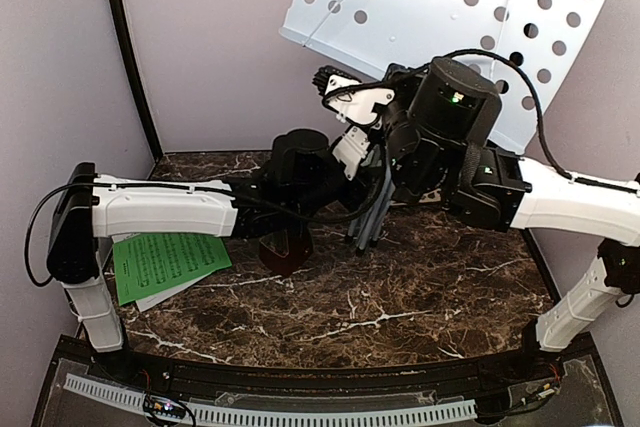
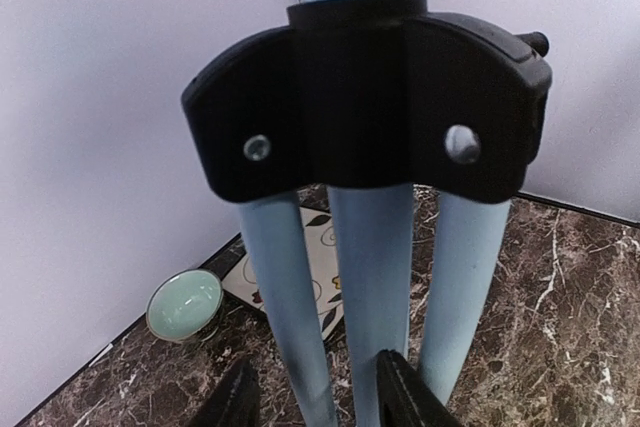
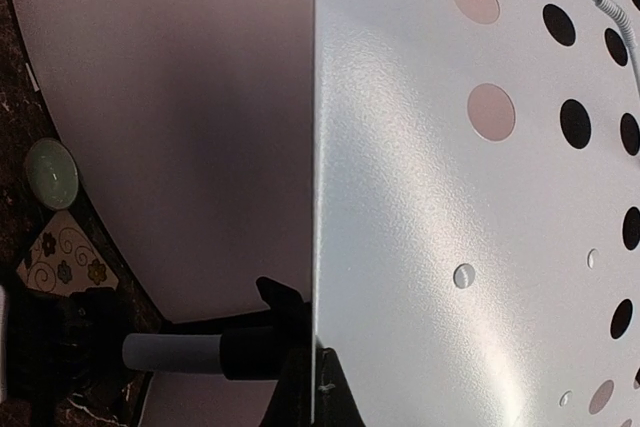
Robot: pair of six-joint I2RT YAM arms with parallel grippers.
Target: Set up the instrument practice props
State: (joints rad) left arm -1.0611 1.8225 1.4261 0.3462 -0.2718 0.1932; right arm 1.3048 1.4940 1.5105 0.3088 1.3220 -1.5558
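The white hole-punched music-stand desk (image 1: 440,17) stands tilted at the back right on pale tripod legs (image 1: 372,209). My right gripper (image 1: 332,79) is shut on the desk's lower edge; in the right wrist view the thin plate (image 3: 450,197) runs between the two fingers of the gripper (image 3: 318,392). My left gripper (image 1: 345,209) is at the legs; in the left wrist view its open fingers (image 2: 320,399) straddle one pale leg (image 2: 290,317) below the black hub (image 2: 365,107). The dark red-brown metronome (image 1: 285,249) sits under my left arm. Green and white music sheets (image 1: 165,262) lie at the left.
A small pale-green bowl (image 2: 183,304) and a flower-patterned tile (image 2: 322,247) lie behind the legs by the back wall; both also show in the right wrist view, bowl (image 3: 50,172) and tile (image 3: 65,259). Walls close in at the back and on both sides.
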